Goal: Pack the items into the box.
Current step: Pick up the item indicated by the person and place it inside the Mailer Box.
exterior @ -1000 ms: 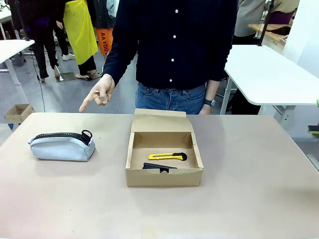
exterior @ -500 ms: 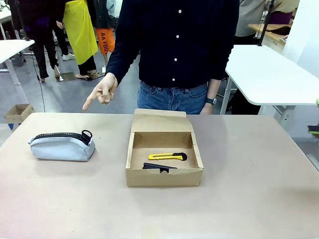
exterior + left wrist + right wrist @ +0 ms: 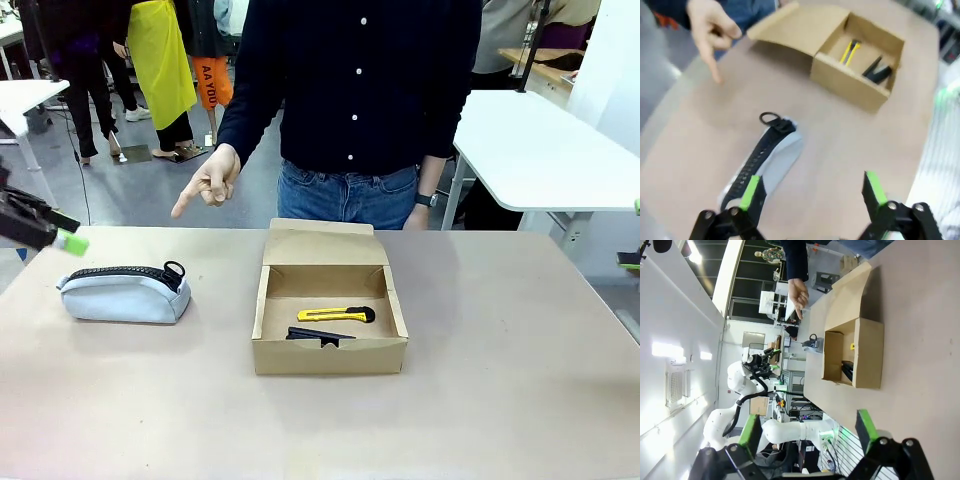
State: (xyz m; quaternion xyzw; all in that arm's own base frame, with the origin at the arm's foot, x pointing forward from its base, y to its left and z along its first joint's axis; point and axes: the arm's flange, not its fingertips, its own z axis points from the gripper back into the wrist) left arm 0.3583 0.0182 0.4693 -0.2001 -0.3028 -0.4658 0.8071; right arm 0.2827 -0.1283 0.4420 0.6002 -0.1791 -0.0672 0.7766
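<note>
- A light grey fabric pouch with a black zipper point(image 3: 125, 292) lies on the pale brown tabletop point(image 3: 500, 400), well to the left of the box and apart from it. The zipper runs along its top, and the zip's pull ring point(image 3: 175, 269) is at the end nearest the box.
- The pouch looks soft and light, so it will likely sag and give under pressure. The best hold is probably across the middle of its body, one pad on each long side. The ring looks too small to hold reliably.
- The shallow brown cardboard box point(image 3: 330, 355) sits at mid-tabletop, its hinged lid flap open and leaning back on the far side.
- Inside the box lie a yellow-and-black utility knife point(image 3: 337, 314) and, nearer the front wall, a small black stapler point(image 3: 318, 336).
- The pouch looks almost as long as the box's inside, so it may have to go in flat on top of these tools.
- The left claw point(image 3: 811, 182) hovers above the end of the pouch farthest from the box. Its jaws are spread wide and hold nothing.
- The right claw point(image 3: 807, 425) is also spread wide and empty, off to the box's right.
- The person's hand point(image 3: 208, 182) hangs beyond the box's far left corner, index finger pointing down towards the pouch's side of the tabletop.
</note>
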